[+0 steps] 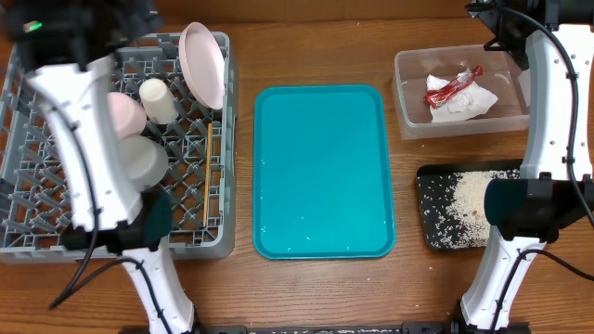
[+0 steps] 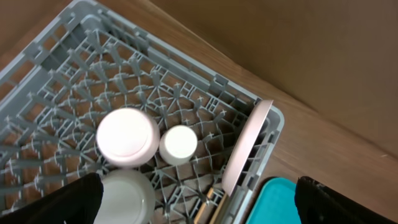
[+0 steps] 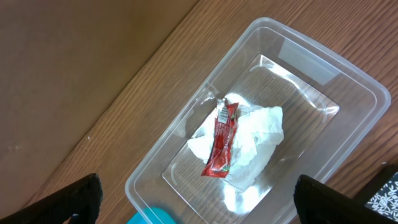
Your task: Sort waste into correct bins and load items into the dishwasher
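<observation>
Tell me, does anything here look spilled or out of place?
Nothing much. The napkin and red wrapper lie in the clear tub, crumbs sit inside the black tray; the plate leans against the rack wall.

black tray (image 1: 429, 199) right end under right arm (image 1: 543, 206) | grey bowl (image 1: 148, 160) partly under left arm (image 1: 83, 148)

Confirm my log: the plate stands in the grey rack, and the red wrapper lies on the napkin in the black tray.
One error: the red wrapper lies on the napkin in the clear tub, not the black tray, as the right wrist view shows. The plate does stand in the grey rack.
</observation>
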Robot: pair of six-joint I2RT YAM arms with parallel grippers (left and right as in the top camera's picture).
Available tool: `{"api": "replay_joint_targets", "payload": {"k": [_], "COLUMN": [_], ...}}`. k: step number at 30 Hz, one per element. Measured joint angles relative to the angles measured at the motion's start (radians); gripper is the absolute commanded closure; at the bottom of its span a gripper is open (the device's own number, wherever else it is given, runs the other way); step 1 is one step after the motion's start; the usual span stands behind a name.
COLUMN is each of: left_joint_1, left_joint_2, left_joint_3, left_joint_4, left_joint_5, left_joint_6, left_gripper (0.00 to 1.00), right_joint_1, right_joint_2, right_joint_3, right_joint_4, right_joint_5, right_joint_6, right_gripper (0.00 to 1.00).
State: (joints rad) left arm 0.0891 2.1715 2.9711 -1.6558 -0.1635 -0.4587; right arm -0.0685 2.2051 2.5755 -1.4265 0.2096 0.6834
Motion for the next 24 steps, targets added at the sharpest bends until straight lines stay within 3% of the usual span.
{"api": "replay_joint_targets", "payload": {"k": [15, 24], "left_joint_1": [0.302, 0.317], "left_joint_2": [0.007, 0.007], "left_joint_3": [-0.023, -0.069], "left_joint_4": [-0.031, -0.032], "left_joint_5": [0.172, 0.176], "left_joint_6": [-0.101, -0.1], "left_gripper": [0.0, 0.0], "right_joint_1": [0.0, 0.005], "right_joint_2": [0.0, 0.0], "right_joint_3": [0.0, 0.0], "right_joint_4": [0.07, -0.061], "right_joint_5": [-0.065, -0.208], "right_joint_6": [0.019, 0.023], "right_gripper": [0.0, 0.0]}}
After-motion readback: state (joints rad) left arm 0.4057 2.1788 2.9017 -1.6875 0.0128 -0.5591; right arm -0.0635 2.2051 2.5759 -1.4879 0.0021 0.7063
